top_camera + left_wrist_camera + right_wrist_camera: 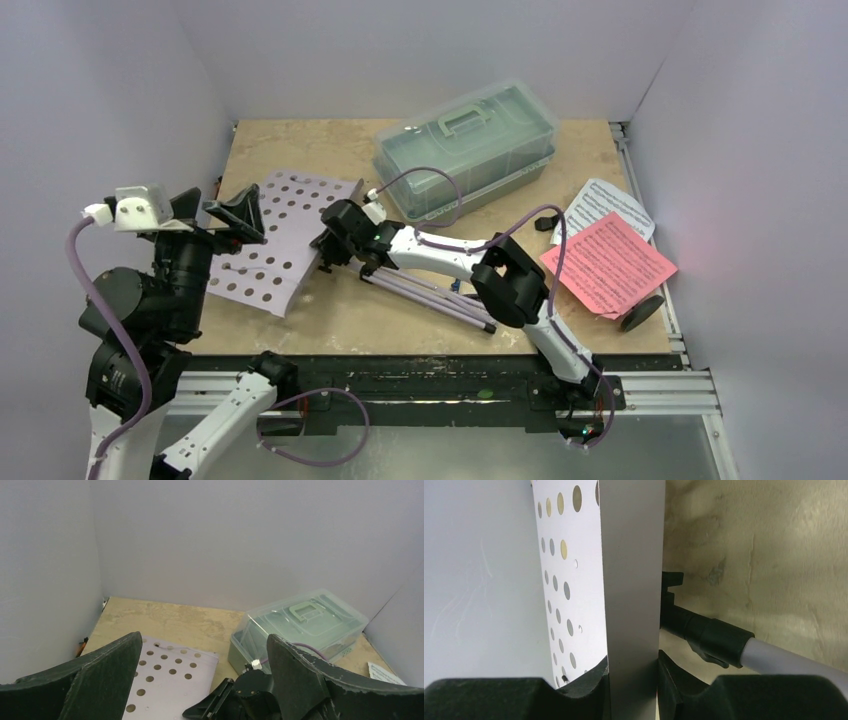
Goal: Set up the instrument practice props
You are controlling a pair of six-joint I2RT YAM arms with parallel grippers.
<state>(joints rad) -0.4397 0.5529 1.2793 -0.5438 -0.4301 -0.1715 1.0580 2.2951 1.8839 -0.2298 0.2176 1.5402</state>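
Note:
The pale lilac music stand [285, 235] lies flat on the table, its perforated plate to the left and its folded tripod legs [430, 290] pointing right. My right gripper [330, 240] is shut on the plate's grey ledge [631, 580], one pad on each face. The stand's pole [784, 655] runs off to the right. My left gripper [205, 640] hangs open above the plate's left side [165, 675], holding nothing. Pink sheet [608, 262] and white sheet [610, 205] lie at the right. A black round base [640, 312] sticks out from under them.
The translucent green toolbox [465, 145] stands shut at the back centre, just behind my right wrist. A small black end [545, 222] pokes out beside the sheets; I cannot tell what it is. White walls close in the table on three sides.

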